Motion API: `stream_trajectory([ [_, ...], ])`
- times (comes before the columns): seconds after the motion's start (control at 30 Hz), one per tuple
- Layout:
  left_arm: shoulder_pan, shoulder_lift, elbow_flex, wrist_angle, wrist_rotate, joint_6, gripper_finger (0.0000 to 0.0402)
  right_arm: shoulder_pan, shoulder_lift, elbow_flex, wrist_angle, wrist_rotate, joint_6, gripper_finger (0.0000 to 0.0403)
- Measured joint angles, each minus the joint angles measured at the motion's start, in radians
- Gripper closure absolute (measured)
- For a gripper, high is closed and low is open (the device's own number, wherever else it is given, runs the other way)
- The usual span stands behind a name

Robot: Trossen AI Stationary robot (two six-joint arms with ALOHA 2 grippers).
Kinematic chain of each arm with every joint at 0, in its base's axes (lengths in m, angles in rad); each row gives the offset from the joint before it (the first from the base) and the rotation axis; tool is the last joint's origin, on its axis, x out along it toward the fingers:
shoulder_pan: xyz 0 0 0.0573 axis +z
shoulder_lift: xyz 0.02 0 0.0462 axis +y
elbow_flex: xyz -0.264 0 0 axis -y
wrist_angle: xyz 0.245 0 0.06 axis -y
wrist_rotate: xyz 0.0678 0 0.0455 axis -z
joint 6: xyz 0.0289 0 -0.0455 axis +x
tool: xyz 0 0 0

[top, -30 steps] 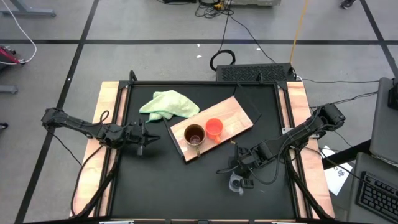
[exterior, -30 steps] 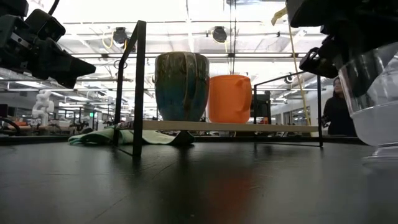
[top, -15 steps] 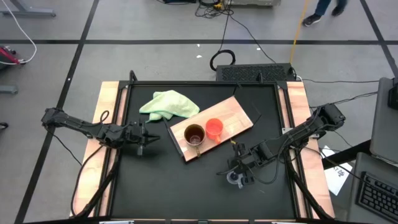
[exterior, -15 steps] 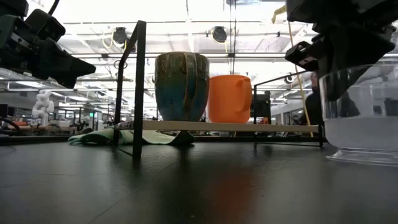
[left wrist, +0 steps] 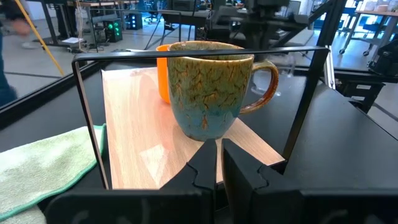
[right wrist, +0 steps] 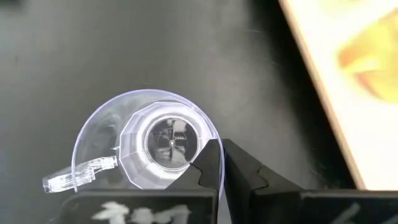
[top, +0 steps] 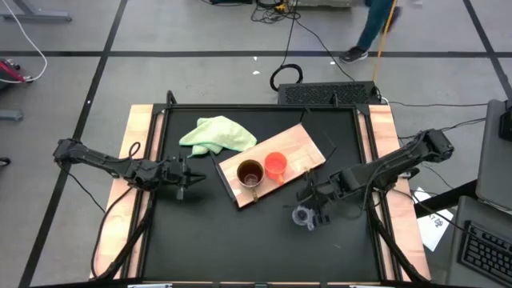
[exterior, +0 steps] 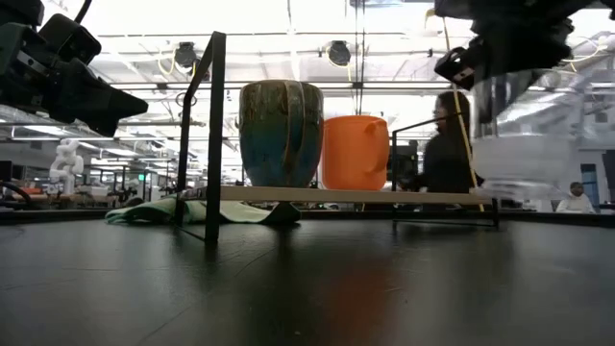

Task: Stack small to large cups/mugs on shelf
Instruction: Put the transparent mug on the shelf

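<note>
The blue-green and brown mug (top: 250, 173) and the orange cup (top: 276, 166) stand side by side on the light-wood shelf (top: 304, 148). In the low view the mug (exterior: 281, 133) and orange cup (exterior: 355, 152) stand upright on the board (exterior: 423, 197). My right gripper (top: 314, 210) is shut on the clear glass cup (top: 302, 216), near the shelf's near right side, above the table (exterior: 524, 135). My left gripper (top: 189, 178) is shut and empty, left of the shelf, pointing at the mug (left wrist: 211, 93). My right gripper pinches the glass cup's wall at the rim (right wrist: 214, 144), on the side away from its handle (right wrist: 68, 177). One finger (right wrist: 208, 165) is inside the cup and one outside. The fingers come from above, pointing down. The cup hangs upright, lifted clear of the table (exterior: 524, 183).
A pale green cloth (top: 216, 134) lies bunched at the far left, beside the shelf's far end. A black frame (exterior: 213, 135) stands around the shelf. A person (exterior: 447, 144) walks beyond the table's far edge. Bare black table lies near the front (top: 240, 240).
My right gripper has risen and gone toward the table's far edge and the shelf with the glass cup. The cup stood on the table a second ago and now hangs upright, clear of it.
</note>
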Motion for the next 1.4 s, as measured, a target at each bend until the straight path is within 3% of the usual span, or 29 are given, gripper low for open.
stream_trajectory([
  [0.4,0.0,0.0,0.0,-0.002,-0.003,0.008,0.0376,-0.169,-0.127,0.0,-0.087,-0.006,-0.073,0.0403],
  [0.5,0.0,0.0,0.0,-0.003,-0.025,0.009,0.0376,-0.216,-0.132,0.004,-0.097,-0.051,-0.101,0.0403],
  [0.97,0.0,0.0,0.0,-0.009,-0.035,0.017,0.0376,-0.43,-0.121,0.174,-0.244,-0.117,-0.359,0.0403],
  [1.4,0.0,0.0,0.0,-0.011,-0.046,0.048,0.0376,-0.633,-0.041,0.192,-0.311,-0.147,-0.543,0.0403],
])
